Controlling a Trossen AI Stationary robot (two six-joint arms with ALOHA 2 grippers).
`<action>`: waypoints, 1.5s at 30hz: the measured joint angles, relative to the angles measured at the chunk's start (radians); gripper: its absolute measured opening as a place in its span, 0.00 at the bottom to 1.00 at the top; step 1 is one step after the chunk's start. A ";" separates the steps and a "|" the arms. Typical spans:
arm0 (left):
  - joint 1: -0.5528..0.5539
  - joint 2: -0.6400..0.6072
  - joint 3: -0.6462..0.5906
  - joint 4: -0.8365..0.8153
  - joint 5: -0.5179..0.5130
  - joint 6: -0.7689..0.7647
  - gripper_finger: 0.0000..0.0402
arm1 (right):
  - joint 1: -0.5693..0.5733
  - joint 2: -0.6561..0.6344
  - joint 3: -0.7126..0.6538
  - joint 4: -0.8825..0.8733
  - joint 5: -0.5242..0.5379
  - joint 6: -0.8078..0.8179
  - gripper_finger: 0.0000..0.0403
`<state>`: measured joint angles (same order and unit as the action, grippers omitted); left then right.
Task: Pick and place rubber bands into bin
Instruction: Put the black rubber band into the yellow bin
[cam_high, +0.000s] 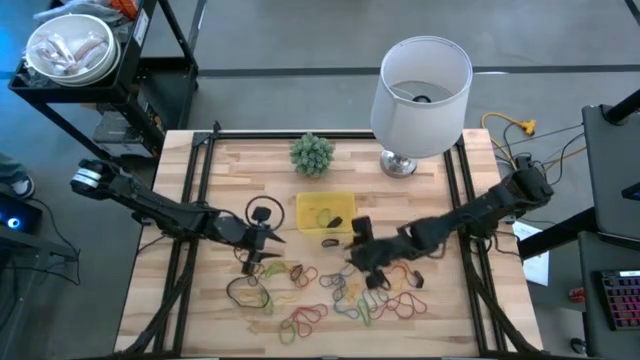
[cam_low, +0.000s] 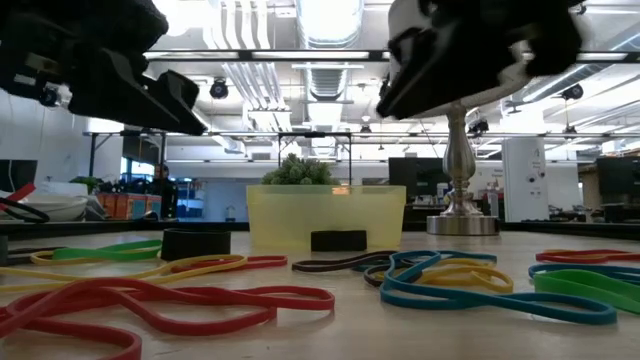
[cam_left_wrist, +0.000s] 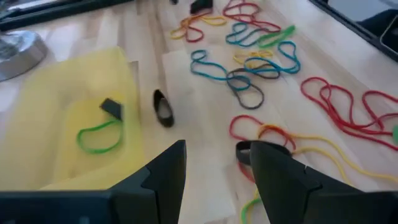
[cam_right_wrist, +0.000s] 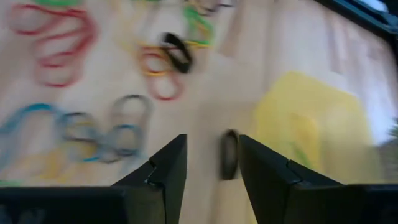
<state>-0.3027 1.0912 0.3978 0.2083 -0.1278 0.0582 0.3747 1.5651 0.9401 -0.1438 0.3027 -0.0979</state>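
Dark right hand hovers spread over a black band beside the bin.

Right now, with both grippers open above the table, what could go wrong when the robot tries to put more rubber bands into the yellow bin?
1. A dark band lies on the table just outside the bin; a careless drop may miss the same way.
2. The rubber bands overlap in a tangle, so the right gripper may lift several at once.
3. The left gripper hangs close to the bin and could push it.
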 joint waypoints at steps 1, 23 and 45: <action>-0.002 0.033 0.004 0.010 0.001 0.000 0.41 | 0.020 -0.004 0.000 -0.010 0.000 0.016 0.33; -0.036 0.505 0.426 -0.331 -0.033 -0.208 0.41 | 0.247 -0.007 -0.008 -0.175 0.125 0.282 0.22; -0.040 0.565 0.428 -0.385 -0.026 -0.281 0.35 | 0.258 -0.007 -0.008 -0.174 0.127 0.281 0.17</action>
<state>-0.3428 1.6564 0.8254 -0.1771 -0.1541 -0.2229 0.6327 1.5578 0.9325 -0.3180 0.4301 0.1833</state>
